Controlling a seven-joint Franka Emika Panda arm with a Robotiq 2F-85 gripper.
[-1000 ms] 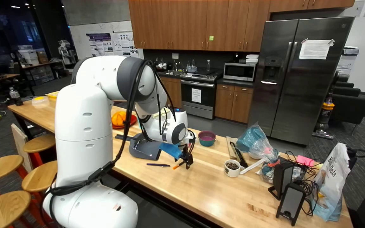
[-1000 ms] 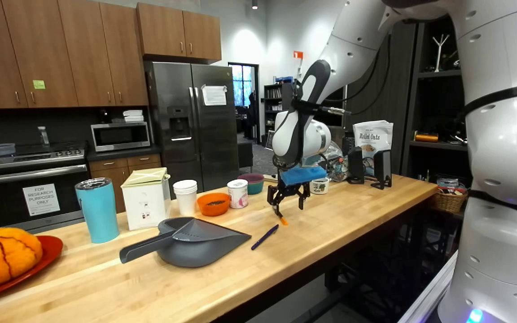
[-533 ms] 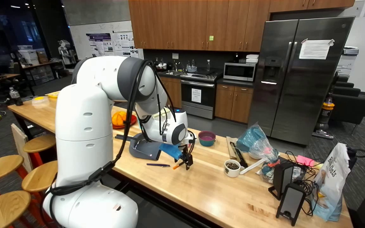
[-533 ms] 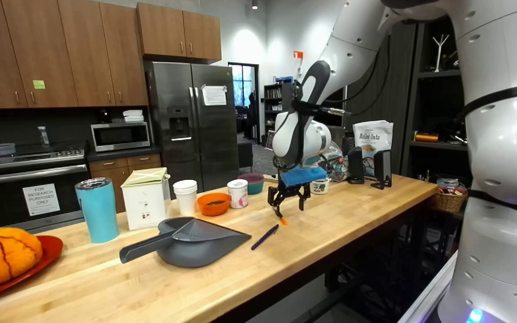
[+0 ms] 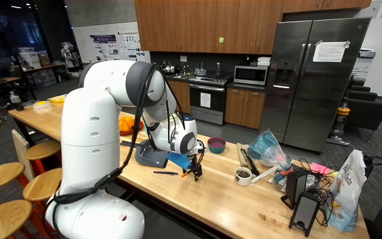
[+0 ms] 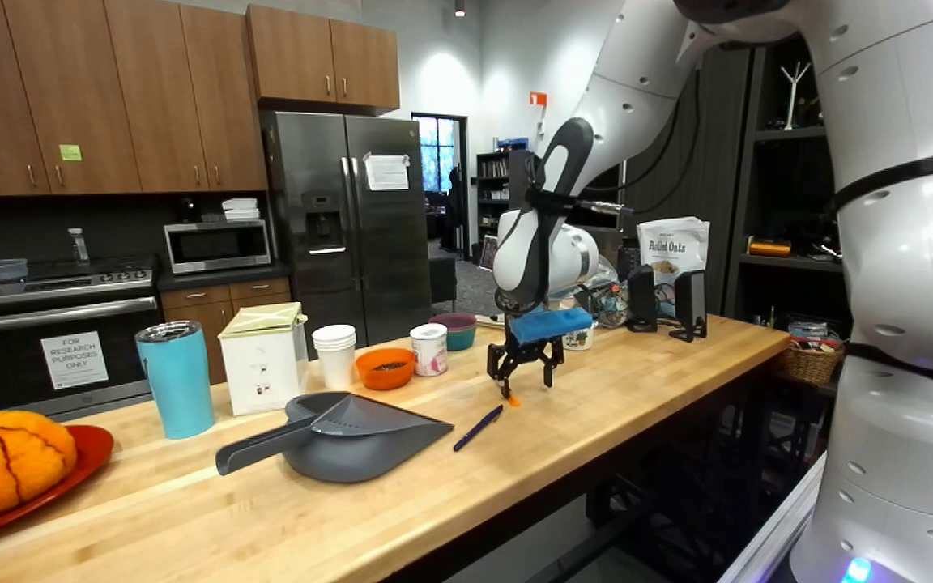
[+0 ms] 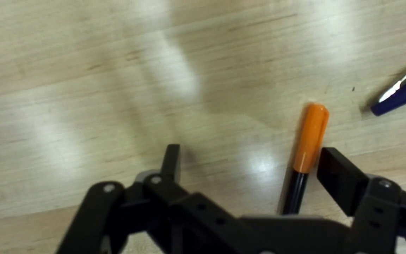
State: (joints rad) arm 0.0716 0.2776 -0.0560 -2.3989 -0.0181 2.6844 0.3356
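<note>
Evidently the gripper [image 7: 250, 169] stands wide with nothing held, its two black fingers [image 7: 340, 180] straddling a slim round marker with a glossy orange cap and black barrel [image 7: 305, 158], which lies flat on the pale wooden desk [image 5: 230, 209]. In the wrist view the marker, cap toward 12 o'clock, sits just beside the 3 o'clock finger; whether they touch is unclear. For a clean grasp, I'd judge, ease the gripper toward 3 o'clock first so the marker comes to mid-gap and isn't dragged, then close gently and low, since it could roll. The dark blue pen with a silver clip [image 7: 405, 93], 2 o'clock from the marker, seems safely apart. As for pose, in an exterior view the white-and-grey robot arm [image 5: 95, 109] is bent at the elbow, its forearm sloping toward 5 o'clock, gripper pointing down, fingertips near the desk, a grey plastic dustpan [image 5: 149, 158] at its 10 o'clock.
</note>
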